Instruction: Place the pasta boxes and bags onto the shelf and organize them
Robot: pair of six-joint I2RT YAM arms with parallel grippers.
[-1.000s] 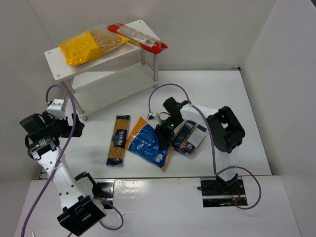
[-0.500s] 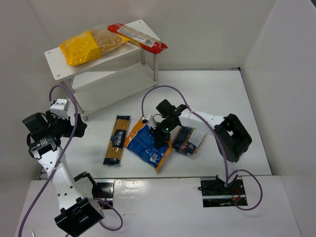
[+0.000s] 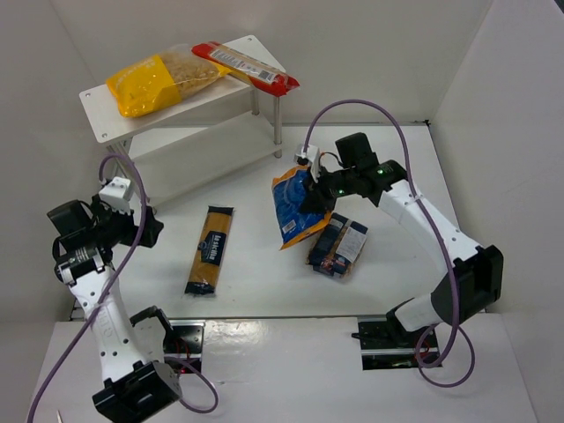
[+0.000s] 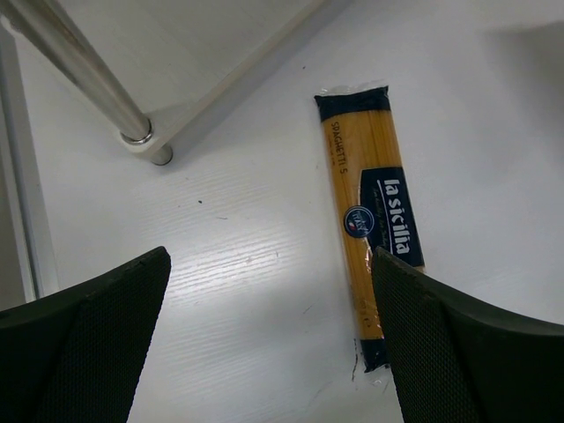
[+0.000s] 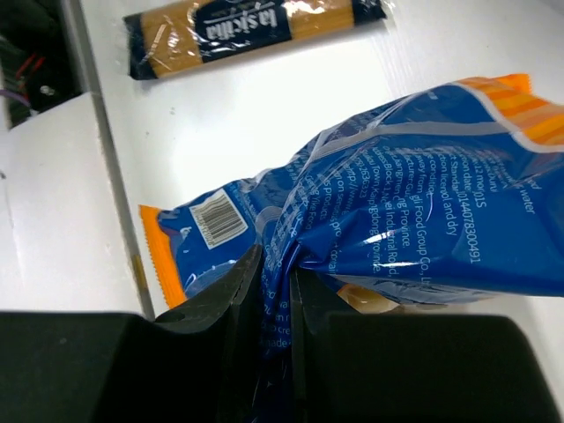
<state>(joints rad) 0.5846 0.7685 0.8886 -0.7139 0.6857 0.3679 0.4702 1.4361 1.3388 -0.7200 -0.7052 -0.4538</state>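
Observation:
My right gripper (image 3: 315, 196) (image 5: 276, 264) is shut on the crinkly blue-and-orange bag (image 3: 296, 206) (image 5: 414, 220), which hangs above the table right of the shelf's front leg. The dark blue box (image 3: 338, 245) lies flat below it. The long orange-brown spaghetti pack (image 3: 209, 248) (image 4: 372, 207) (image 5: 256, 28) lies on the table. My left gripper (image 3: 145, 227) (image 4: 264, 352) hovers open at the left, with the spaghetti pack beside its right finger. On the white shelf (image 3: 97, 104), the yellow clear bag (image 3: 163, 79) and the long red pack (image 3: 247, 67) rest on the top board.
The shelf's lower board (image 3: 211, 145) is bare, and its metal leg (image 4: 79, 75) stands close to my left gripper. White walls close in the table on the left, back and right. A purple cable (image 3: 352, 110) arcs over my right arm.
My right gripper closed on the blue-and-orange bag, lifted it off the table and carried it up and right toward the shelf. The left arm shifted slightly.

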